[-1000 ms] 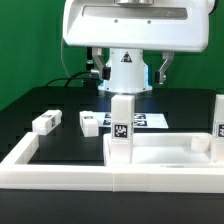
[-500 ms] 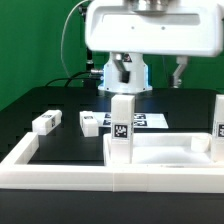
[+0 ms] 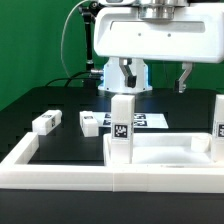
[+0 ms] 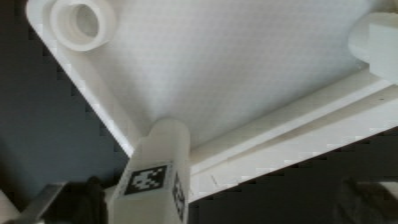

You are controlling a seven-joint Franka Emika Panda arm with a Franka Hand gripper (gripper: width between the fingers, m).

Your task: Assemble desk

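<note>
Open gripper [image 3: 157, 78] above the tabletop [image 3: 165, 152]
Jaws spread wide, holding nothing; the smooth white plastic tabletop lies flat below, apart from it; a round socket rises in one corner; a blocky tagged leg [image 3: 122, 122] stands upright at its edge; a loose leg [image 3: 90, 122] lies on the matte black table [image 3: 60, 104].

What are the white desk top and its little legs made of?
The tabletop panel looks like white plastic: smooth, matte, with moulded sockets. The legs seem the same plastic, plain blocks; their black-and-white tags look like printed stickers, though I cannot be sure.
</note>
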